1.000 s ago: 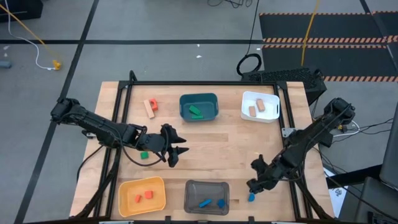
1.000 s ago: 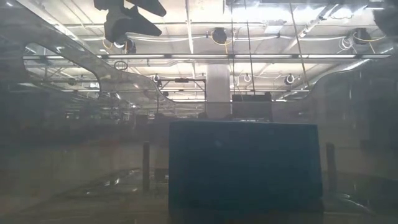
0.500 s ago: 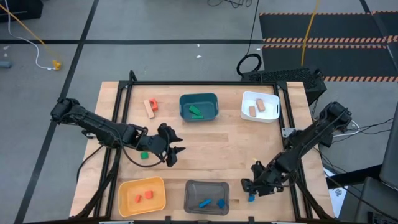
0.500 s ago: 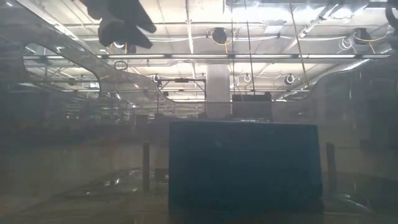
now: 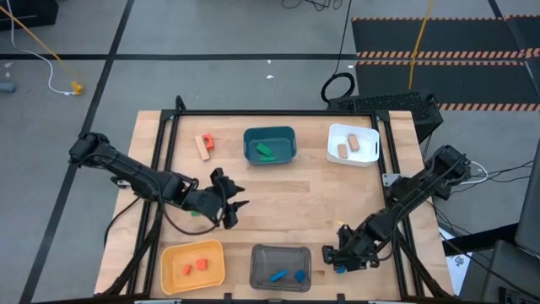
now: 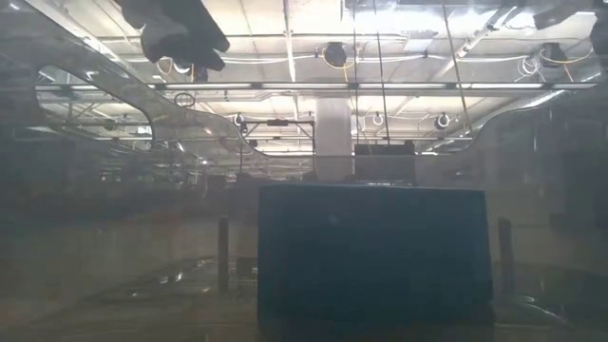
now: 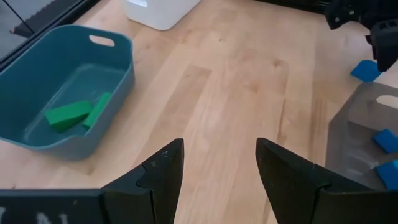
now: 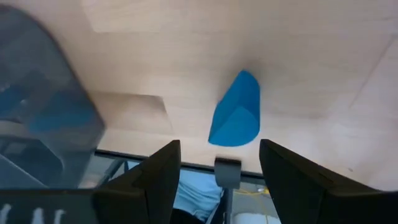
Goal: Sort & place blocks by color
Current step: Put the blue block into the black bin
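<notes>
A blue block [image 8: 236, 118] lies flat on the wooden table near its front right edge, also seen in the high view [image 5: 340, 268]. My right gripper [image 8: 219, 149] hovers open just above it, slanting down, a finger on either side and touching nothing; in the high view it is beside the grey bin [image 5: 332, 257]. My left gripper [image 5: 230, 208] hangs open and empty over the table's left middle [image 7: 219, 146]. A tan block and a red block [image 5: 203, 145] lie at the far left. A green block [image 5: 196, 213] peeks out under the left arm.
Four bins stand on the table: a teal one [image 5: 270, 145] with green blocks, a white one [image 5: 353, 145] with tan blocks, a yellow one [image 5: 193, 264] with red-orange blocks, and a grey one [image 5: 280, 268] with blue blocks. A black frame rims the table [image 5: 278, 112].
My right gripper has come down and toward the table's near edge, closing in on the blue block, and its wrist has rolled. Its fingers stay open. The blue block has not moved.
</notes>
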`<state>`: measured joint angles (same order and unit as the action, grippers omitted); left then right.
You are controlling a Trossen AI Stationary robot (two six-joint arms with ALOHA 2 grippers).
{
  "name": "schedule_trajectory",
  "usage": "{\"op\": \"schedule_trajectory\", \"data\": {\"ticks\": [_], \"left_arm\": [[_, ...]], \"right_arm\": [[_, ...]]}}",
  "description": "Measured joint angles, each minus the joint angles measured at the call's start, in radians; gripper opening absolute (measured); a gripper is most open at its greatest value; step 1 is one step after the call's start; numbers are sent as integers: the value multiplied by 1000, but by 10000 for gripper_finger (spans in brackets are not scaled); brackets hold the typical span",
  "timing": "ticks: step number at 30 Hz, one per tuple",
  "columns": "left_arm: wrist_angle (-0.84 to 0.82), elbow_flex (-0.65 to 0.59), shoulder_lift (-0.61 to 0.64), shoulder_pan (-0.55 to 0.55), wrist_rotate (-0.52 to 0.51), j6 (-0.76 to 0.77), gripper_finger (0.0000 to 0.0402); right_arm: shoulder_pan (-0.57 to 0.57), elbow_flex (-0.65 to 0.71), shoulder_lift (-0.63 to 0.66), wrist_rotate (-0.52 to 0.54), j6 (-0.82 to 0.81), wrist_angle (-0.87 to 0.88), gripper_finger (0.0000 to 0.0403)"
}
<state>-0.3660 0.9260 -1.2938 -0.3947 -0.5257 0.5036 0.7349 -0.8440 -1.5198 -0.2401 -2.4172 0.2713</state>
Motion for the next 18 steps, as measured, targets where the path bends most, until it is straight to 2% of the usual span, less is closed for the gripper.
{"op": "schedule_trajectory", "data": {"ticks": [9, 18], "left_arm": [[-1, 0, 0, -30, -51, -8, 200], [0, 0, 0, -34, -52, -28, 200]], "right_arm": [[0, 0, -18, 2, -6, 43, 210], [0, 16, -18, 4, 20, 105, 210]]}}
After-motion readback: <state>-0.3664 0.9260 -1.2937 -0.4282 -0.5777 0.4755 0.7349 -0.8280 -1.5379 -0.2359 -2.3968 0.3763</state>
